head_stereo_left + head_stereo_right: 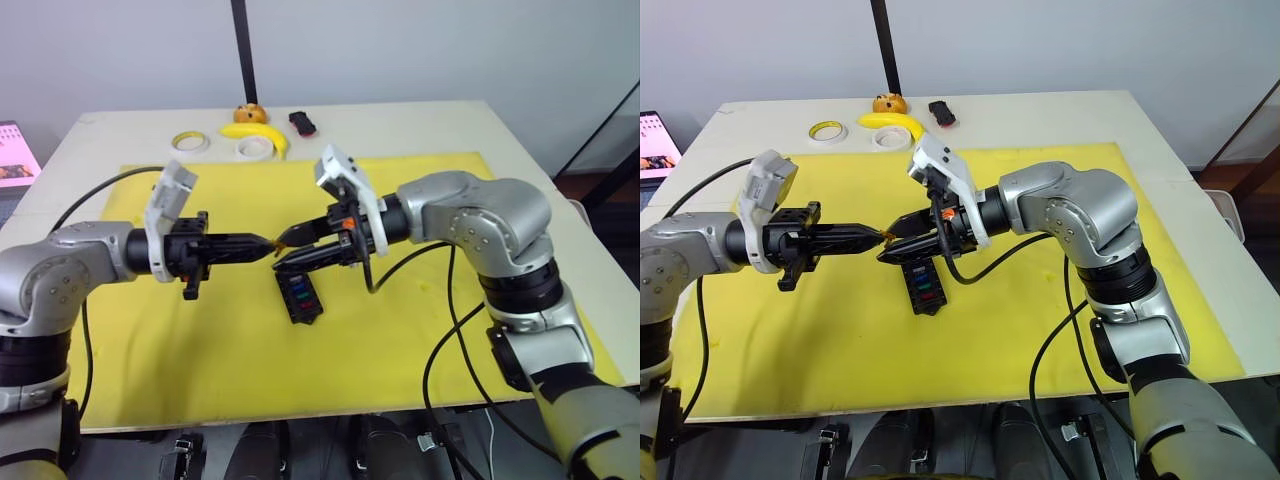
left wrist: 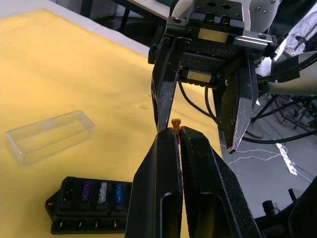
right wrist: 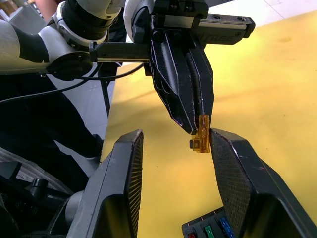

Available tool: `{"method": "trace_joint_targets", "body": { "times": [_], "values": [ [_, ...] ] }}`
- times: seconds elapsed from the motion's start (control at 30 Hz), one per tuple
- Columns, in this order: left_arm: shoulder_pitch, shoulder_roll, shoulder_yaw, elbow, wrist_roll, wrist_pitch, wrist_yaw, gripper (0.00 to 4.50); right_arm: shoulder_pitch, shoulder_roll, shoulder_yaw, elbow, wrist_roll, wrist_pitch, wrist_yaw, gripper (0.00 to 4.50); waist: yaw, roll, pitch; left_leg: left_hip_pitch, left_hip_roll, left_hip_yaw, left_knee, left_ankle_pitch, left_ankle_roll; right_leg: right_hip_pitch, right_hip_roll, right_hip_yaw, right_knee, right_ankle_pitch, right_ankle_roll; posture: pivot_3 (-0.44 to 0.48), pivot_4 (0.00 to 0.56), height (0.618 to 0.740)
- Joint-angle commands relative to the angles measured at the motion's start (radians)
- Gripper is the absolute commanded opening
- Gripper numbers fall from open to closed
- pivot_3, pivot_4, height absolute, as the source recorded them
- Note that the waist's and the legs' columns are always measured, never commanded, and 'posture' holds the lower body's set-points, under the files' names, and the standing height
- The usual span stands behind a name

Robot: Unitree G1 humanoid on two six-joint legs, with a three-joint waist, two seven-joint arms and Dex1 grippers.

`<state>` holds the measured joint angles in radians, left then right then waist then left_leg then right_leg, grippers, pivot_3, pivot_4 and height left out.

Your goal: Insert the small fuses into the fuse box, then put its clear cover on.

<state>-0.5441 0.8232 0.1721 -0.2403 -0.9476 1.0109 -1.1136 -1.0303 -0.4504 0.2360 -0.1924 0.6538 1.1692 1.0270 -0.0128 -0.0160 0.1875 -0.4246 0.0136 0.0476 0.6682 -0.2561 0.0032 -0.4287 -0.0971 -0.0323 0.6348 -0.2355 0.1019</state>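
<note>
My left gripper (image 1: 270,243) is shut on a small yellow fuse (image 3: 200,136), held out at its tips above the yellow mat. My right gripper (image 1: 283,251) faces it, open, with one finger on each side of the fuse (image 2: 175,122) and one pad close against it. Below them the black fuse box (image 1: 300,297) lies on the mat with several coloured fuses in its slots. The clear cover (image 2: 49,136) rests on the mat beside the box.
The yellow mat (image 1: 200,340) covers most of the white table. At the back edge lie two tape rolls (image 1: 189,141) (image 1: 254,147), a banana (image 1: 262,132), an orange object (image 1: 250,112) and a black-and-red gadget (image 1: 302,122). Cables trail from both arms.
</note>
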Motion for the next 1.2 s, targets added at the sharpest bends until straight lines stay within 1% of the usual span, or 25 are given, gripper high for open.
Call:
{"method": "trace_joint_targets", "body": {
  "times": [0.03,0.07,0.1,0.27,0.37,0.43,0.47,0.5,0.63,0.7,0.83,0.9,1.03,1.2],
  "values": [
    [-0.009,0.008,0.009,-0.014,0.0,-0.023,0.003,0.0,-0.03,0.005,-0.003,-0.025,0.025,-0.016,0.011,0.88,0.0,0.0,0.0,0.0,0.0,0.0,0.0,0.0,0.0,0.0,0.0,0.0,0.0,0.0,0.0,0.0,0.15,0.74],
    [-0.008,0.008,0.009,-0.016,-0.001,-0.023,0.004,0.0,-0.03,0.004,-0.003,-0.026,0.026,-0.015,0.012,0.38,0.0,0.0,0.0,0.0,0.0,0.0,0.0,0.0,0.0,0.0,0.0,0.0,0.0,0.0,0.0,0.0,0.15,0.74],
    [-0.006,0.008,0.008,-0.017,0.0,-0.024,0.003,0.0,-0.03,0.002,-0.001,-0.027,0.025,-0.016,0.014,0.06,0.0,0.0,0.0,0.0,0.0,0.0,0.0,0.0,0.0,0.0,0.0,0.0,0.0,0.0,0.0,0.0,0.15,0.74],
    [0.009,0.011,0.005,-0.025,0.008,-0.038,0.004,0.0,-0.028,-0.008,0.006,-0.034,0.025,-0.018,0.018,0.06,-0.001,0.0,0.0,0.0,0.0,0.0,0.0,0.0,0.0,0.0,0.0,0.0,0.0,0.0,0.0,0.0,0.15,0.74],
    [0.021,0.029,-0.006,-0.04,0.037,-0.055,0.003,0.0,-0.034,-0.02,0.027,-0.035,0.005,-0.042,0.028,0.06,0.0,0.0,0.0,0.0,0.0,0.0,0.0,0.0,0.0,0.0,0.0,0.0,0.0,0.0,0.0,0.0,0.15,0.74],
    [0.039,0.045,-0.004,-0.056,0.057,-0.069,0.008,0.67,-0.042,-0.035,0.057,-0.026,-0.026,-0.08,0.042,0.0,-0.001,0.0,0.0,0.0,0.0,0.0,0.0,0.0,0.0,0.0,0.0,0.0,0.0,0.0,0.0,0.0,0.15,0.74],
    [0.062,0.068,-0.009,-0.07,0.089,-0.092,0.0,0.93,-0.05,-0.047,0.084,-0.015,-0.055,-0.111,0.053,0.0,-0.001,0.0,0.0,0.0,0.0,0.0,0.0,0.0,0.0,0.0,0.0,0.0,0.0,0.0,0.0,0.0,0.15,0.74],
    [0.096,0.096,-0.015,-0.084,0.133,-0.128,-0.007,1.39,-0.058,-0.061,0.124,0.003,-0.099,-0.158,0.069,0.0,-0.004,0.0,0.0,0.0,0.0,0.0,0.0,0.0,0.0,0.0,0.0,0.0,0.0,0.0,0.0,0.0,0.15,0.74],
    [0.22,0.163,-0.027,-0.12,0.261,-0.25,-0.008,3.61,-0.088,-0.076,0.254,0.107,-0.249,-0.341,0.131,0.0,-0.005,0.0,0.0,0.0,0.0,0.001,-0.001,0.0,0.0,-0.001,0.001,0.0,-0.001,0.0,0.0,0.0,0.15,0.74],
    [0.271,0.164,-0.031,-0.121,0.307,-0.292,0.013,4.47,-0.111,-0.063,0.313,0.184,-0.326,-0.436,0.165,0.0,-0.005,0.0,0.0,0.0,0.0,0.001,-0.001,0.0,0.0,-0.001,0.0,0.0,-0.001,0.0,0.0,0.0,0.15,0.74],
    [0.333,0.139,-0.063,-0.143,0.376,-0.346,0.06,4.47,-0.162,-0.013,0.396,0.361,-0.465,-0.632,0.222,0.0,-0.001,0.0,0.0,0.0,0.0,0.002,-0.001,0.0,0.0,-0.001,0.0,0.0,-0.001,0.0,0.0,0.0,0.15,0.74],
    [0.35,0.126,-0.077,-0.161,0.395,-0.358,0.083,4.47,-0.186,0.019,0.414,0.45,-0.516,-0.717,0.249,0.0,-0.001,0.001,0.0,0.0,0.0,0.002,-0.001,0.0,0.0,-0.001,0.0,0.0,-0.001,0.0,0.0,0.0,0.15,0.74],
    [0.361,0.099,-0.075,-0.199,0.385,-0.343,0.118,4.47,-0.222,0.075,0.408,0.589,-0.574,-0.809,0.292,0.0,-0.002,0.0,0.0,-0.001,0.001,0.002,-0.001,0.0,0.0,-0.001,0.0,0.0,-0.001,0.0,0.0,0.0,0.15,0.74],
    [0.372,0.091,-0.074,-0.211,0.391,-0.348,0.138,4.47,-0.234,0.099,0.392,0.659,-0.623,-0.877,0.334,0.0,-0.002,0.001,0.0,-0.001,0.001,0.001,-0.001,0.0,0.0,-0.001,0.0,0.0,-0.001,0.0,0.0,0.0,0.15,0.74]
  ]
}}
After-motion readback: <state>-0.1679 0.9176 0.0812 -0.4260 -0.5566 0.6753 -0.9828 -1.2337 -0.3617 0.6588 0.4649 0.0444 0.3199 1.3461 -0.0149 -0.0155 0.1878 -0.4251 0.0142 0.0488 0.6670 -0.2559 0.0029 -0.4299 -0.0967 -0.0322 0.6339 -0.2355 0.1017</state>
